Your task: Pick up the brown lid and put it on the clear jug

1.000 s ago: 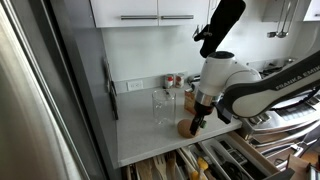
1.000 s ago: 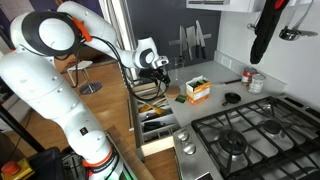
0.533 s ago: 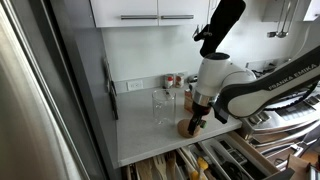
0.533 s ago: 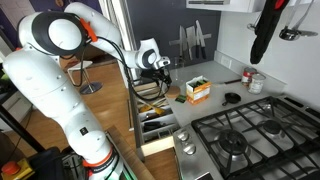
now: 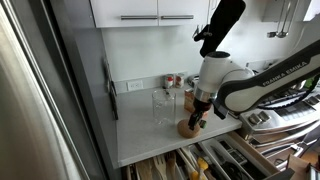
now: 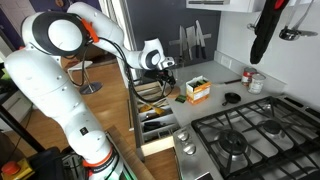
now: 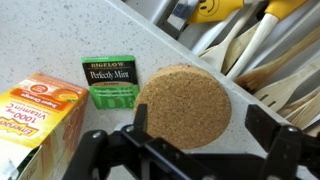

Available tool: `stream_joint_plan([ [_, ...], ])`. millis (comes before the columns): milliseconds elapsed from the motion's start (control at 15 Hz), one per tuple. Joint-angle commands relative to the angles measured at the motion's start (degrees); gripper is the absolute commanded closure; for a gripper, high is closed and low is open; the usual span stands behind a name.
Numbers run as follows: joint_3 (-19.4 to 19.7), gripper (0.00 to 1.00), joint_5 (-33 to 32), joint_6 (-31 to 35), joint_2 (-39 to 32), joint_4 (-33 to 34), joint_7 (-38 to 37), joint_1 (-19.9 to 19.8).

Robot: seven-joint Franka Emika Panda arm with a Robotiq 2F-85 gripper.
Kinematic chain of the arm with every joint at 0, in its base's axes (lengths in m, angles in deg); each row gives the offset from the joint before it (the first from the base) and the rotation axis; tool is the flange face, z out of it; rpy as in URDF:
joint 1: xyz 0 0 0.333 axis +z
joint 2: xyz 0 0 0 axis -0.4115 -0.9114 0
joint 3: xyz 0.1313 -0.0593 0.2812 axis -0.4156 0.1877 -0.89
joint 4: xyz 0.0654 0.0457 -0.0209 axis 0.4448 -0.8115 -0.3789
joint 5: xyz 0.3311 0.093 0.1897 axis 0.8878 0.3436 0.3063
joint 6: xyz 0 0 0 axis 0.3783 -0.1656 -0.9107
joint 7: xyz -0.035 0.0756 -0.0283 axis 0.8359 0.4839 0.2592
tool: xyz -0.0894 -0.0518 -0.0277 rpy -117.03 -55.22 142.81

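While the spread gripper (image 7: 200,120) straddles the brown lid (image 7: 183,105), mint tea packet (image 7: 111,80) just left, clear jug (image 5: 162,106) upright nearby.

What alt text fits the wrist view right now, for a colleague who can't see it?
A round cork lid lies flat on the white counter between the fingers of the open gripper. Beside it are a green Perfectly Mint tea packet and an orange vitamin C carton; wooden utensils lie beyond the counter edge.

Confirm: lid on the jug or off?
Off. The brown lid lies flat on the counter, apart from the clear jug.
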Motion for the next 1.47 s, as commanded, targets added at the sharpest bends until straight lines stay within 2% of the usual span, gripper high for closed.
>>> stream_joint_plan([
  [0, 0.07, 0.0, -1.33, 0.59, -2.2, 1.48, -1.42, 1.29],
  [133, -0.21, 0.0, -3.6, 0.36, -3.02, 1.97, -2.66, 1.68],
  [533, -0.43, 0.0, -17.17, 0.36, -6.0, 3.63, -13.51, 3.17],
  [867, 0.24, 0.0, -24.18, -0.1, -9.52, 6.51, -18.18, 4.87],
  [1200, 1.86, 0.0, -28.67, -0.36, -12.79, 8.94, -20.03, 5.79],
  [1400, 2.64, 0.0, -28.1, -0.25, -14.63, 9.83, -19.11, 6.09],
])
